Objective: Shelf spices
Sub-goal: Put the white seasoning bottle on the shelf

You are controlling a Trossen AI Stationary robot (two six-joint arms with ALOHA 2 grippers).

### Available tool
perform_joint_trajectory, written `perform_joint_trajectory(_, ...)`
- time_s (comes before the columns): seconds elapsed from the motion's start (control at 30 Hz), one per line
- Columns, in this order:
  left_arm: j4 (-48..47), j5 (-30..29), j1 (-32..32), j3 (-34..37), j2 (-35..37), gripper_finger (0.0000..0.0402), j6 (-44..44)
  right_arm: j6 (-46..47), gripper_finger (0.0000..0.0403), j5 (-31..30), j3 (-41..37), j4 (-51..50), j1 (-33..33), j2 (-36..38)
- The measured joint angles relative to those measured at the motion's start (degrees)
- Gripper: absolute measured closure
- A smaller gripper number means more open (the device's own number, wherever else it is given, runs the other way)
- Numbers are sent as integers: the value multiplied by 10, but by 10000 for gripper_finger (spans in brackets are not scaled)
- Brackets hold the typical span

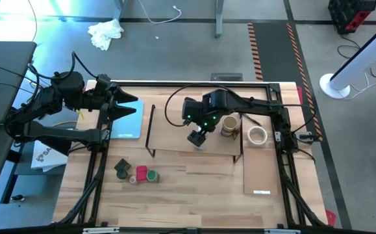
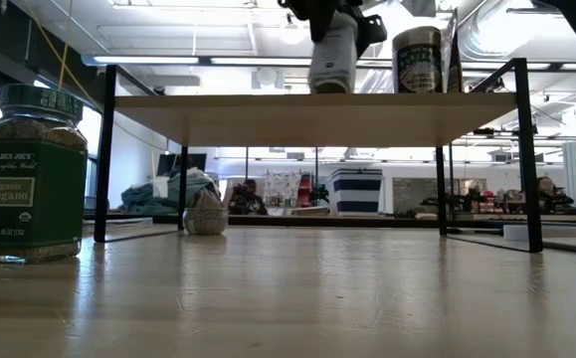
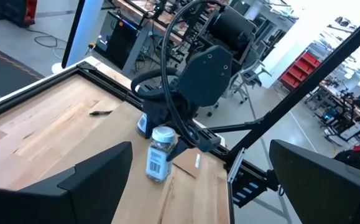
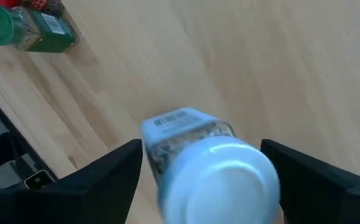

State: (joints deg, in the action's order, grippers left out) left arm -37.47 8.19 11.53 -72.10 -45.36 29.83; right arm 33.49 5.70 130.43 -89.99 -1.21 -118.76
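Observation:
A white-capped spice jar (image 2: 332,62) stands upright on the shelf's pale plank top (image 2: 297,107). My right gripper (image 1: 197,138) points down over it. It is open, with a finger on each side of the jar's cap (image 4: 220,177) and a gap showing beside the jar. A tan-lidded tin (image 2: 417,60) stands on the plank just to the right. Three more spices lie near the table's front left: a dark one (image 1: 121,168), a red one (image 1: 141,172) and a green one (image 1: 152,175). My left gripper (image 3: 195,186) waits open, high at the table's left.
A white tape ring (image 1: 258,135) and a thin flat pale board (image 1: 260,170) lie right of the shelf. A light-blue pad (image 1: 126,120) lies left of it. Black wire end frames (image 2: 103,149) stand at both ends of the shelf.

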Motion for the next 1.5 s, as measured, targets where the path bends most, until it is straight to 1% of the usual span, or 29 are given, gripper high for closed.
perform_joint_trajectory(0.3, 0, 0, 0, 0, 0, 25, -1, 11, 83, -8, 0, 0, -3, 0)
perform_joint_trajectory(0.6, 0, 0, 0, 0, 0, 25, -1, 15, 93, 8, 0, 0, -1, 0)
perform_joint_trajectory(0.97, 0, 0, 0, 0, 0, 25, 0, 26, 94, 19, 0, 0, 15, 0)
perform_joint_trajectory(1.23, 0, 0, 0, 0, 0, 25, 0, 41, 94, -9, 0, 0, 32, 0)
perform_joint_trajectory(1.37, 0, 0, 0, 0, 0, 25, 0, 47, 95, -12, 0, 0, 35, 0)
perform_joint_trajectory(1.5, -1, 0, 0, 0, 0, 25, 0, 50, 104, -31, 0, 0, 35, 0)
